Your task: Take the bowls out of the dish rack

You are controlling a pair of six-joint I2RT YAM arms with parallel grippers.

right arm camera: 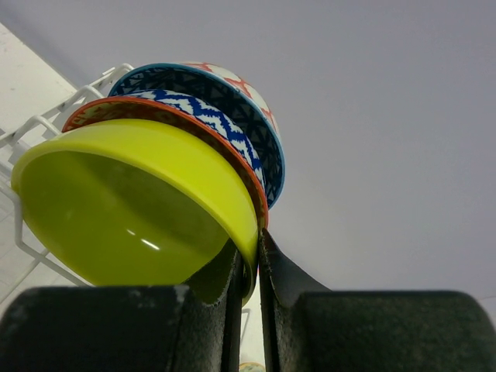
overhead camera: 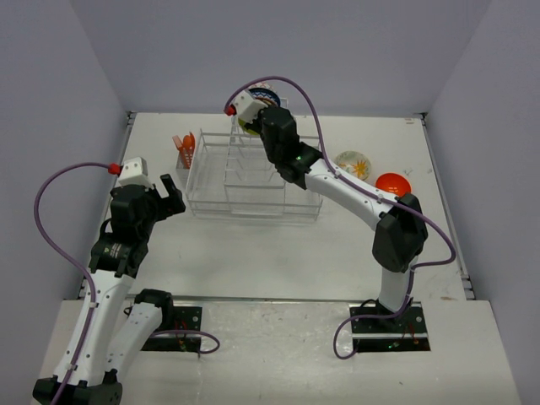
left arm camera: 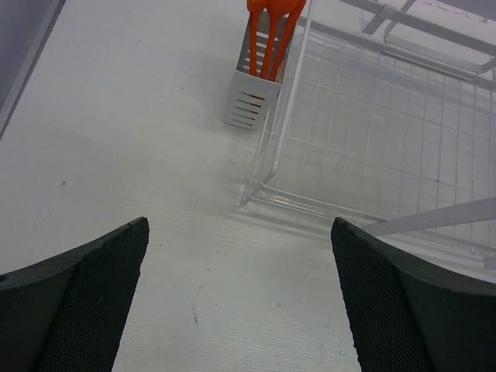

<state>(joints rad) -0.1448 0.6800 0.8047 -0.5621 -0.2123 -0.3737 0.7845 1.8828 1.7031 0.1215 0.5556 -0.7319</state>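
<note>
The yellow-green bowl [right arm camera: 132, 209] hides most of the two patterned bowls [right arm camera: 232, 105] behind it.

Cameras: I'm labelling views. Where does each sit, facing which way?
Top: above, behind the bases, looking down at table, rack; left arm, right arm show.
Left wrist: looks down past open fingers at rack corner, cup.
Right wrist: faces far wall along shut fingers pinching the yellow-green bowl.
Shared: top and left wrist both show rack, cup.
</note>
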